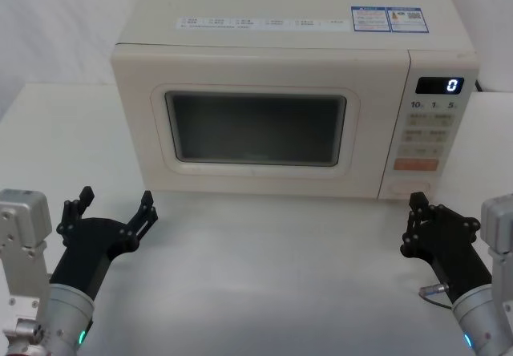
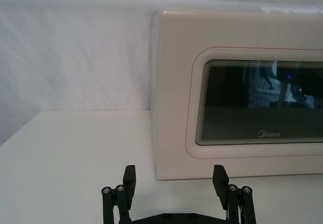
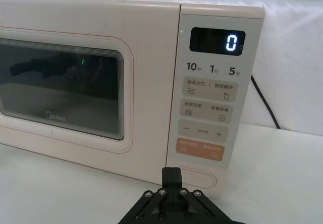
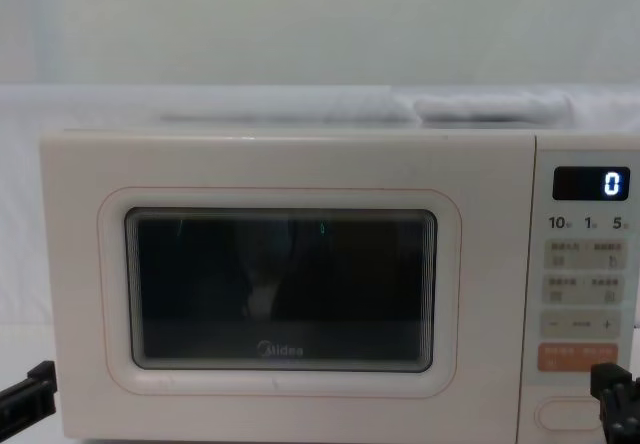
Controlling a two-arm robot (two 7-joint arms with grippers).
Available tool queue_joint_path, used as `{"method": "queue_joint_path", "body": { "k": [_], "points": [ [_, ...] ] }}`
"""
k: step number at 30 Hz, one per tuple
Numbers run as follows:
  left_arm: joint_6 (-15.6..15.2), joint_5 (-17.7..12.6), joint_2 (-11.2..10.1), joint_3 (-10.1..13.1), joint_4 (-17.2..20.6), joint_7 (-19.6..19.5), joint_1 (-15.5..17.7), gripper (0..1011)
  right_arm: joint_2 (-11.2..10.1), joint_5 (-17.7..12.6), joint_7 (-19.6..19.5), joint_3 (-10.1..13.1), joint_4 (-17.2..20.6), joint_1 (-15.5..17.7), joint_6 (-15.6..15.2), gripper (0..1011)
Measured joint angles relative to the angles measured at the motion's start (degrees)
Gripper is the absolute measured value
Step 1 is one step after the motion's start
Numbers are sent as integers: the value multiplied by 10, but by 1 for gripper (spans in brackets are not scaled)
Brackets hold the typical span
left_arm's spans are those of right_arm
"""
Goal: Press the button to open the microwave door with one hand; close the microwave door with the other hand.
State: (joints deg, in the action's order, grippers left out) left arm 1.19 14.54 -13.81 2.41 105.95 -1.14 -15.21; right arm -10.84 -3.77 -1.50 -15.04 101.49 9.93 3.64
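1. The microwave door (image 1: 256, 123) sits flush and closed, filling the front of the oven that stands toward the far edge of the white table (image 1: 272, 276). The control panel (image 3: 211, 98) runs down the oven's right side, its display reading 0.

2. The button (image 3: 198, 177), the wide cream pill-shaped key, lies at the panel's lowest end, directly under the orange key (image 3: 200, 150) and close to the table surface.

3. The right gripper (image 1: 417, 226) hovers just in front of the oven's lower right corner, jaws together into one tip, close to the button but not touching it.

4. The left gripper (image 2: 174, 179) hovers near the table's front left, jaws well apart, short of the door's left edge and apart from it.

5. Judging from this, opening has not begun; the press comes next.

6. Risks:
   - The tip could land high and strike the orange key, since the two keys sit so close together.
   - An off-axis push might slide the oven back rather than trip the latch.
   - If the door swings out on a left hinge, it could hit the waiting left gripper.
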Motion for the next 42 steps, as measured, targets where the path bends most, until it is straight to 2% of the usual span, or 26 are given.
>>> {"method": "queue_joint_path", "body": {
  "k": [8,16,19,27,42],
  "points": [
    [0,0,0,0,0,0,0,1001,5,-2,12,8,4,-1,-5,0],
    [0,0,0,0,0,0,0,1001,14,-19,42,25,3,-7,-29,0],
    [0,0,0,0,0,0,0,1001,19,-25,54,34,-8,-15,-46,0],
    [0,0,0,0,0,0,0,1001,31,-27,73,43,-38,-39,-69,0],
    [0,0,0,0,0,0,0,1001,49,-32,86,46,-90,-78,-85,0]
  ]
}}
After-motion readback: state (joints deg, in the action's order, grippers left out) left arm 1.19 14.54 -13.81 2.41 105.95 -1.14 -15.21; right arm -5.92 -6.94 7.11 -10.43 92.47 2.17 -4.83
